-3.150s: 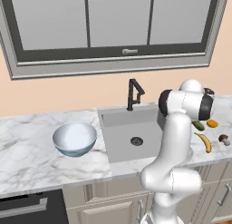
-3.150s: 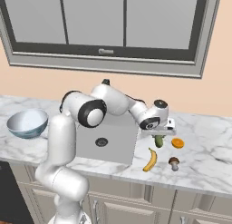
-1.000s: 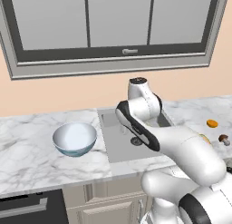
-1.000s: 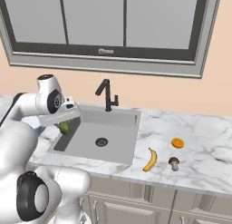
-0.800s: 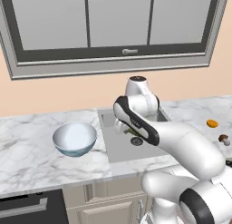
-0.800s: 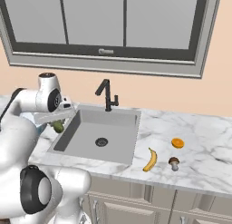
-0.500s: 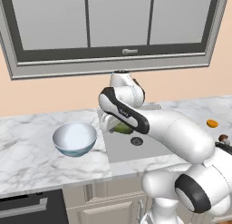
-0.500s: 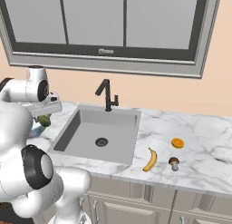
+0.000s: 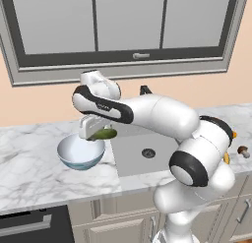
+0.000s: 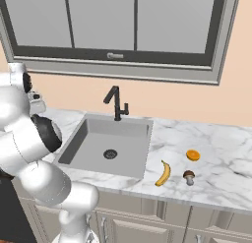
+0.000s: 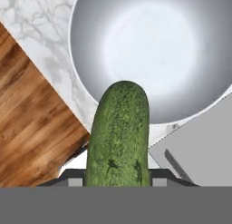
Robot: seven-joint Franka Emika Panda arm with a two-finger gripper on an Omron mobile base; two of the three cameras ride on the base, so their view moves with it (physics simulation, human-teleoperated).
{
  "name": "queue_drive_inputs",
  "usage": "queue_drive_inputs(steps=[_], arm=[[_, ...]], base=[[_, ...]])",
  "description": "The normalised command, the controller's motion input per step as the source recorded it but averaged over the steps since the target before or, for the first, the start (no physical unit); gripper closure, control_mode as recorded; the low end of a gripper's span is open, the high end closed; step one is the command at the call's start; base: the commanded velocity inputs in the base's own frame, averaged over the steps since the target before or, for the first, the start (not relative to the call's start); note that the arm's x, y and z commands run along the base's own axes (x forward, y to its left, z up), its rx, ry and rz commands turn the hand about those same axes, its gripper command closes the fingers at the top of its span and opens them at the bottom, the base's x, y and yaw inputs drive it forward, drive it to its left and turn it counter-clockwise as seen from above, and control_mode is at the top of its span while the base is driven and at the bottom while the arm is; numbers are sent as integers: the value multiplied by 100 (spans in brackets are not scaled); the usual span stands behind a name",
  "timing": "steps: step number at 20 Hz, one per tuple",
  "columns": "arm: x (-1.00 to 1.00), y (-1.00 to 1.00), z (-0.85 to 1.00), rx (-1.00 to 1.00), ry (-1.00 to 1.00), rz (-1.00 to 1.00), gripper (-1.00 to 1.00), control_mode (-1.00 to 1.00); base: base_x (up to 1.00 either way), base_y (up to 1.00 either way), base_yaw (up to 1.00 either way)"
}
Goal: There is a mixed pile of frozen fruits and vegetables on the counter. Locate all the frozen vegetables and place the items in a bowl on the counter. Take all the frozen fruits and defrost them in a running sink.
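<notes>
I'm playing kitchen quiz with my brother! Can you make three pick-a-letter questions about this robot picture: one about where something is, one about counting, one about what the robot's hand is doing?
1. Where is the green vegetable?
A. in the sink
B. above the bowl
C. beside the banana

2. How many foods lie on the counter right of the sink?
A. three
B. one
C. five

3. What is the gripper doing?
A. hanging open
B. holding the green vegetable
C. holding the tap

Answers:
1 B: it hangs over the bowl, which is empty in the hand view.
2 A: banana, mushroom, orange fruit.
3 B: the vegetable sits between its fingers.
</notes>
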Motion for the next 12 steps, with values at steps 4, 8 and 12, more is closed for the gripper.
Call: queue_drive_inputs(steps=[4,8,12], arm=[[29,38,-53,-9,-28,0,100,-100],[8,6,-53,21,-5,8,100,-100],[15,3,-8,3,-2,2,100,-100]], base=[[0,0,0],[0,0,0],[0,0,0]])
